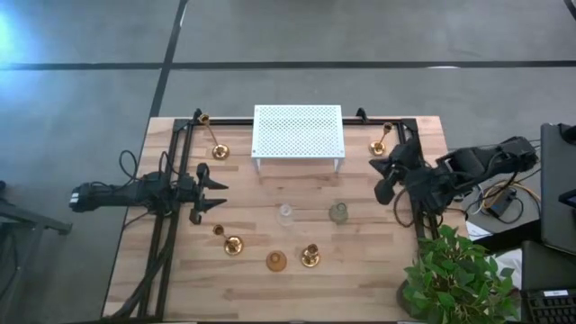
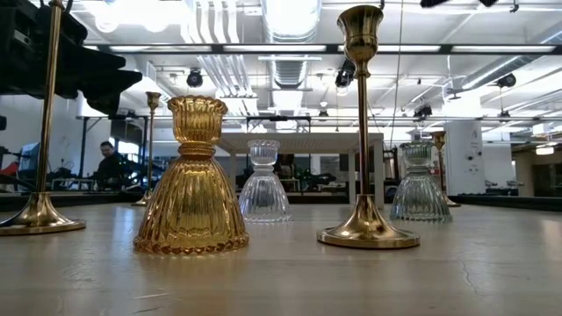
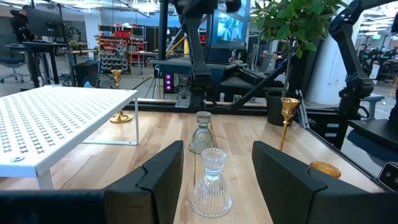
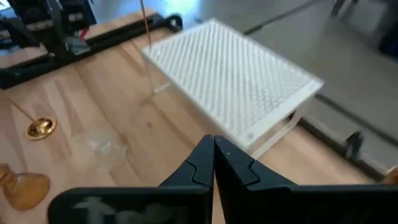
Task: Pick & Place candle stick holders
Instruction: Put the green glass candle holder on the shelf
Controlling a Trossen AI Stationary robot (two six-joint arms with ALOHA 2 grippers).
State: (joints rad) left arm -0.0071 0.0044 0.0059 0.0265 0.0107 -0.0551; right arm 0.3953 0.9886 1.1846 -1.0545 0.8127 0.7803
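Dark left claw (image 1: 219,197) hovers low at the counter's (image 1: 360,270) left side, fingers spread, aimed at the clear ribbed glass holder (image 3: 211,185) (nothing grasped). Right claw (image 4: 213,149) clenched empty, raised near the white perforated rack (image 1: 298,131). Grey-green glass holder (image 1: 338,212), amber holder (image 1: 276,261) and brass sticks (image 1: 233,244) stand apart mid-counter.

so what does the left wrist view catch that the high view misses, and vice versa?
Only the left wrist view: the close look out between the left gripper's spread fingers, lined up on the clear ribbed glass holder, with nothing between them yet. Only the high view: the whole layout, the right gripper moving by the table's right edge, and the tall brass stick left of the rack. Both: the white perforated metal rack, the clear holder and the grey-green glass holder beyond it.
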